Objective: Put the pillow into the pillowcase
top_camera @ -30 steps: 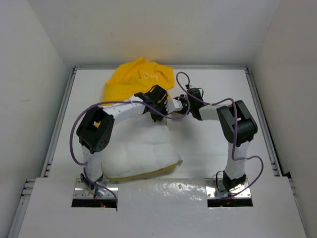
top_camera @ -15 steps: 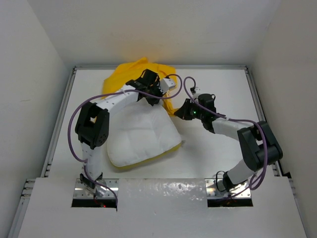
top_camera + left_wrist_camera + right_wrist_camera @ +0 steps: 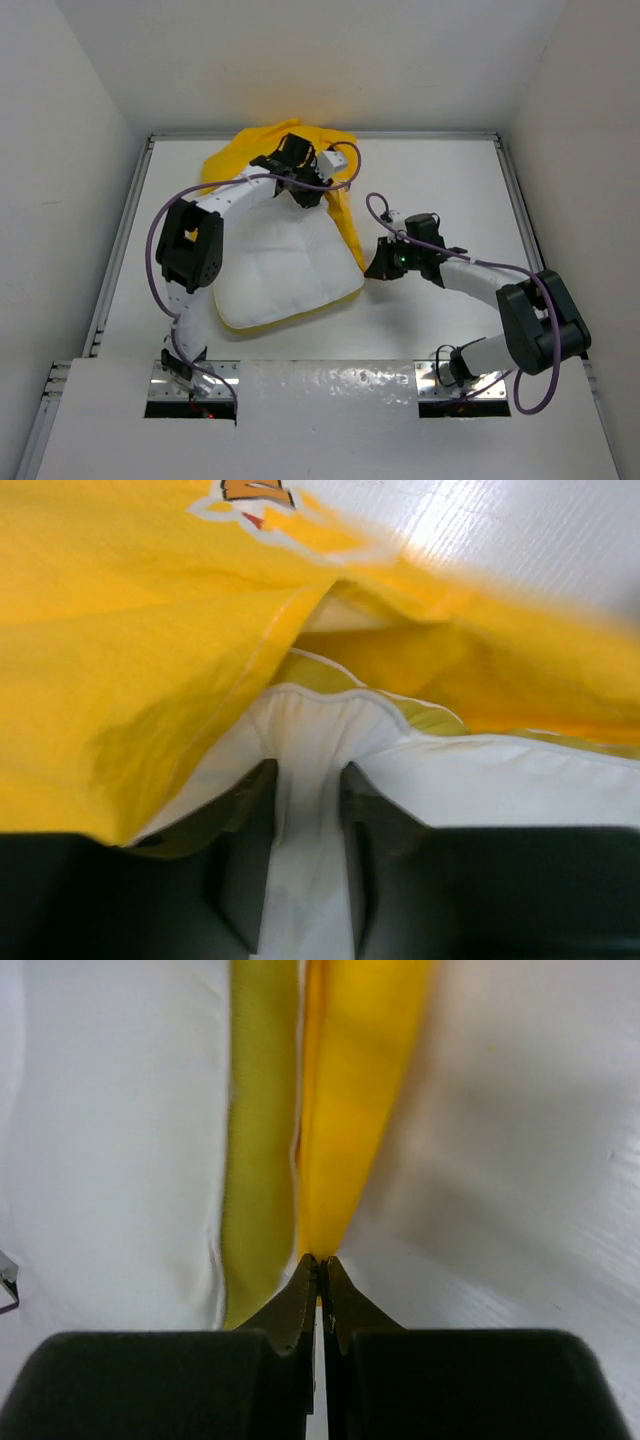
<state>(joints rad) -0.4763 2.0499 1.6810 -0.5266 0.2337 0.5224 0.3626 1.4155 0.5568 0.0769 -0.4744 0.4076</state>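
The right gripper [image 3: 318, 1262] pinches a strip of thin yellow printed fabric pillowcase [image 3: 240, 165]. The plump white quilted pillow [image 3: 285, 270] lies left of centre, long axis near-to-far; the left gripper [image 3: 305, 780] is opening at its far end beside the far-edge pillowcase heap.

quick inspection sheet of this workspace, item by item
surface: white table, bare on its right side
pillow: white, quilted, lying flat at left centre; most of it outside the case, far end at the case's mouth
pillowcase: yellow, bunched at the far edge, one strip drawn along the pillow's right side
clutter: nothing seen
left gripper: partly open around a fold of the pillow, yellow cloth draped just beyond it
right gripper: shut, tips meeting on the taut yellow strip of the pillowcase
cables: purple, looping free beside each arm, not snagged on cloth
surroundings: plain white walls on three sides
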